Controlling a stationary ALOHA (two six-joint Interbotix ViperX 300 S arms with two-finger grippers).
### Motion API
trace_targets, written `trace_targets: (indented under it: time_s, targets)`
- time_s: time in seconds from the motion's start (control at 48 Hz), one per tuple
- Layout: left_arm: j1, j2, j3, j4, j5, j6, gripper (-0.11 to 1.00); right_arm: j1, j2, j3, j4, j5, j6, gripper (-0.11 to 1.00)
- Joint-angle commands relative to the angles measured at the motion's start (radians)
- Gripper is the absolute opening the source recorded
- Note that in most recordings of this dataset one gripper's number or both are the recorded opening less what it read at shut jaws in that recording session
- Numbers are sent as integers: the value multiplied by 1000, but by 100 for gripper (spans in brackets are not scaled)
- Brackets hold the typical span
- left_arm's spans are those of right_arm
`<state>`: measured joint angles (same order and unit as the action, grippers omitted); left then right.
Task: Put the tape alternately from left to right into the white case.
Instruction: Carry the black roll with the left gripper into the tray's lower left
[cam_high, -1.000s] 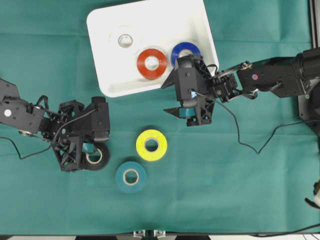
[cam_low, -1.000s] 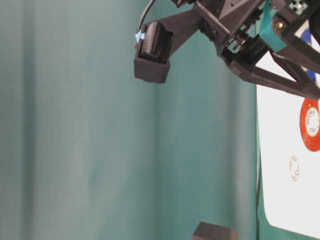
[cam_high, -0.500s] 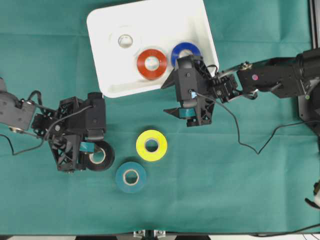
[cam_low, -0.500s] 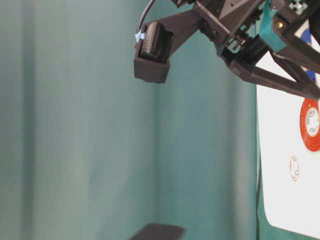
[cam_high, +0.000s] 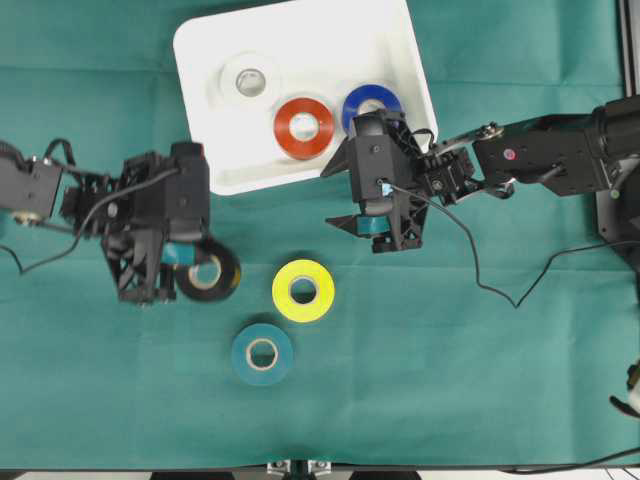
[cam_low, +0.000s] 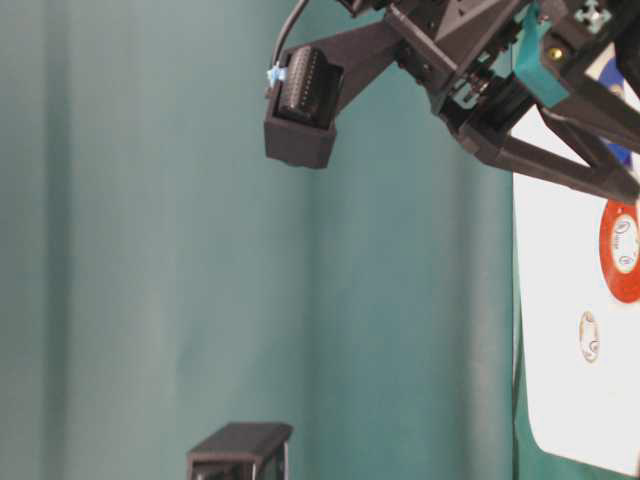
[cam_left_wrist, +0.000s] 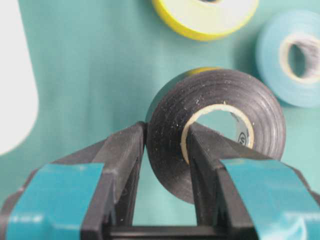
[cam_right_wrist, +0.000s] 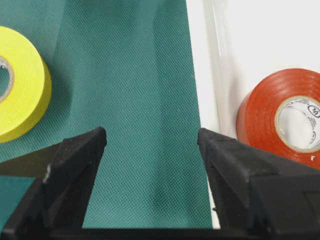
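L gripper (cam_left_wrist: 165, 150) clamps the black roll (cam_high: 208, 274): one finger outside the wall, other inside the core, roll lifted off the green cloth (cam_high: 480, 380), just near-left of the white case (cam_high: 400, 40). R gripper (cam_right_wrist: 150, 150) w/ jaws wide apart, holding nothing, hangs over cloth at the case's near-right rim. In the case: white roll (cam_high: 250, 79) far left, red roll (cam_high: 304, 127) mid, blue roll (cam_high: 370, 103) right, partly under R arm. On cloth: yellow roll (cam_high: 303, 290) centre, teal roll (cam_high: 262, 353) nearer, just left of it.
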<state>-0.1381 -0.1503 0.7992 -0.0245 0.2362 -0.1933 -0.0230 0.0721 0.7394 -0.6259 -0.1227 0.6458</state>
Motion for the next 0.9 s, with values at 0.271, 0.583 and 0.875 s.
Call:
trace_targets:
  time_s: [0.271, 0.583, 0.875]
  targets:
    - [206, -34, -18, 3, -54, 241, -4, 3, -28, -23, 3, -8, 2, 81]
    - [333, 3, -3, 3, -207, 324, -4, 2, -28, -28, 2, -8, 2, 81]
    - [396, 103, -6, 3, -245, 330, -4, 3, -28, -29, 3, -9, 2, 81]
